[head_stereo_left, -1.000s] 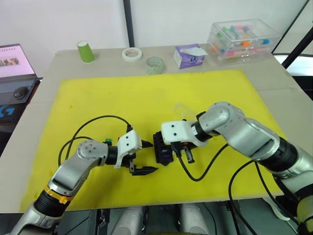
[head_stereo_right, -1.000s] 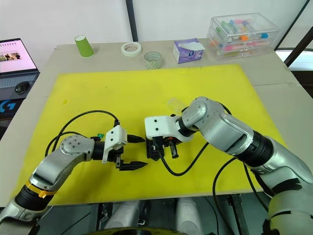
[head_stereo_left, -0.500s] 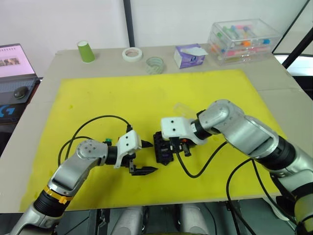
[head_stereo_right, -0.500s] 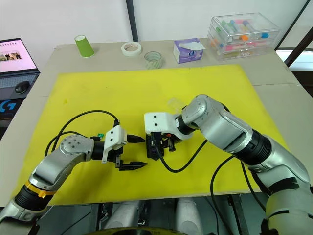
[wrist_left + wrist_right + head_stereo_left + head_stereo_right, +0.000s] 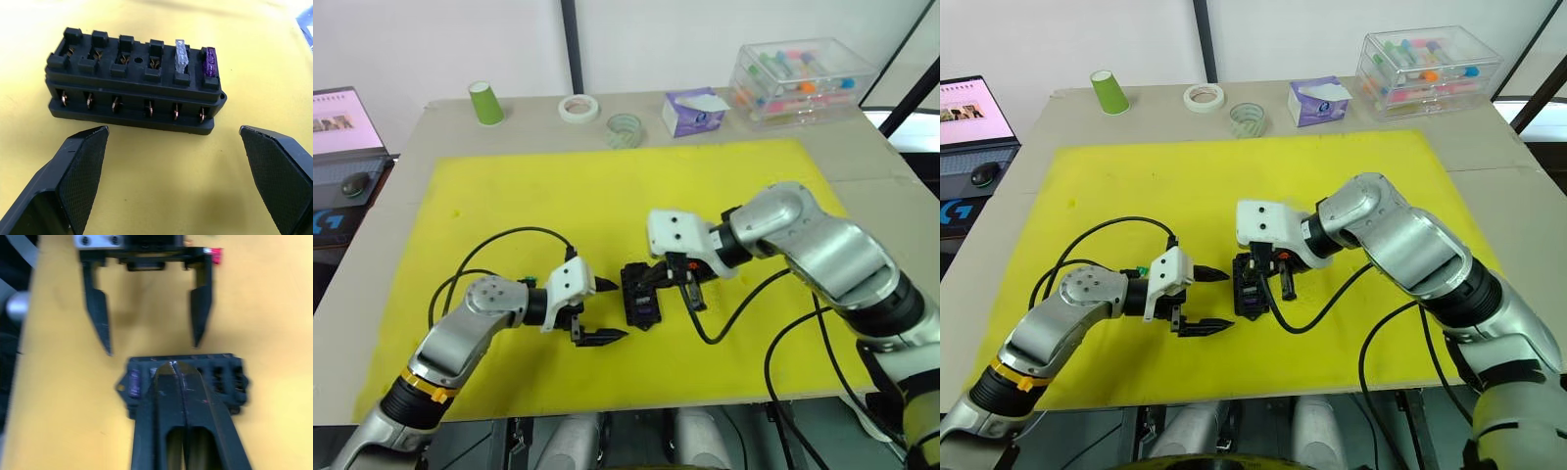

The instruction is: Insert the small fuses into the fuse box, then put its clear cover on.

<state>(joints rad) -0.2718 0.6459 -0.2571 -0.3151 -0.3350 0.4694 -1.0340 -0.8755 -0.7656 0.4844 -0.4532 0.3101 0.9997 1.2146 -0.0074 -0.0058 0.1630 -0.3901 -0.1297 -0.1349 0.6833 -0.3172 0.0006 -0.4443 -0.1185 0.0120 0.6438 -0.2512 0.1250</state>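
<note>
Lifting closed right hand [image 5: 175, 369] tips off the fuse box [image 5: 134, 83], I have been seating its grey-clear fuse [image 5: 181, 51]. I am keeping the open, empty left hand [image 5: 604, 311] beside it.

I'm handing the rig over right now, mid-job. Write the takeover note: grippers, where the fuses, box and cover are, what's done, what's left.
Left gripper: open, empty, low over the yellow mat beside the fuse box, fingers pointing at it.
Right gripper: fingers shut, tips over the fuse box's top. They hold no fuse.
Fuse box: near the front middle of the mat, between the two grippers.
Done: grey-clear fuse and purple fuse seated in the two slots at one end.
Left: four slots are empty. Fill them, then fit the clear cover.
The other fuses and the cover can't be placed from these views.
</note>
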